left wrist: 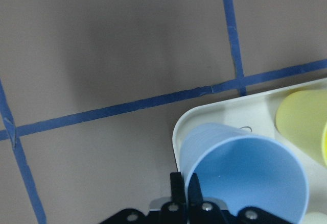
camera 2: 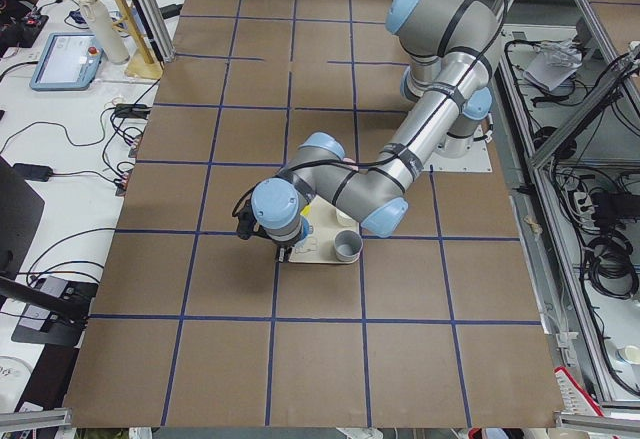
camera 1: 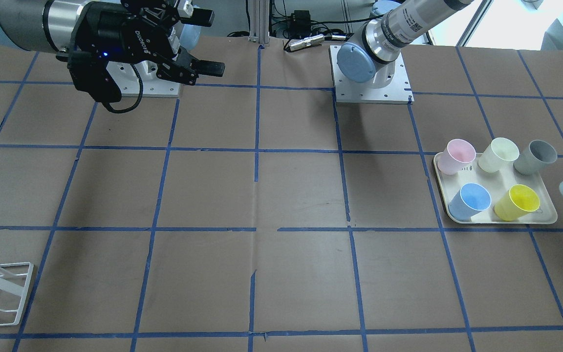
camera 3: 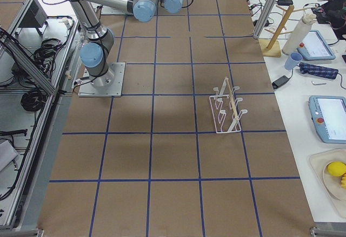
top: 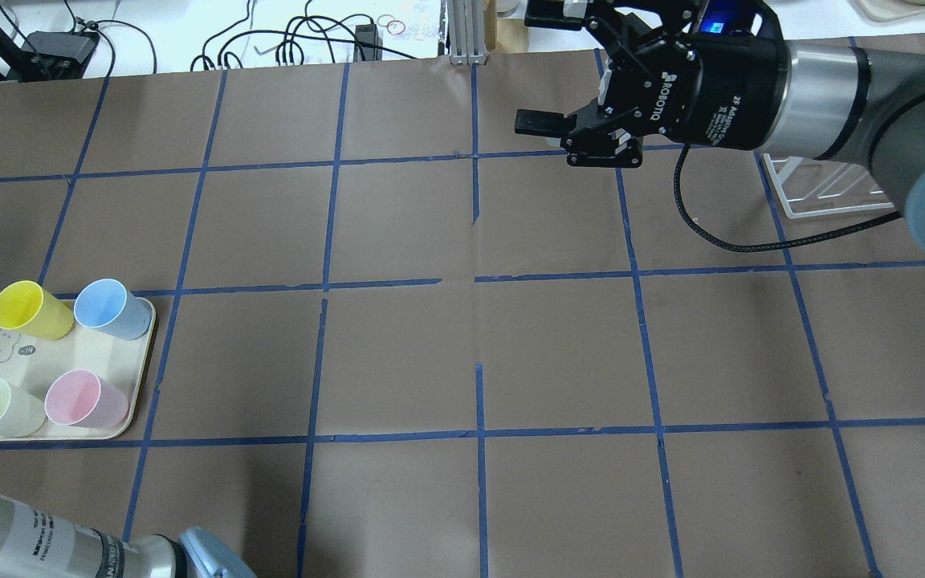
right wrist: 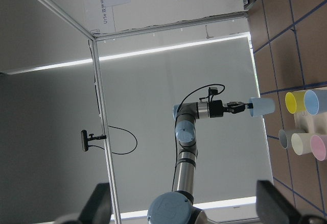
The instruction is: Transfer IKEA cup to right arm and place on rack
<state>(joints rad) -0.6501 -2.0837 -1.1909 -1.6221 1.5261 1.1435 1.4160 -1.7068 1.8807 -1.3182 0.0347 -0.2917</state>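
Taped table [camera 1: 281, 195], IKEA cup [right wrist: 262, 106] between left fingers [left wrist: 176, 185]

Bright even light; soft shadows on table [camera 1: 384, 161]; left wrist close-up blurry, foreground unfocused.

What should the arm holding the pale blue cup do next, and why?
Probably carry it toward the table's middle for the hand-over. The left gripper grips the IKEA cup by its rim, raised near the tray, while the right gripper hangs open far across the table. The rack stands on the right arm's side.
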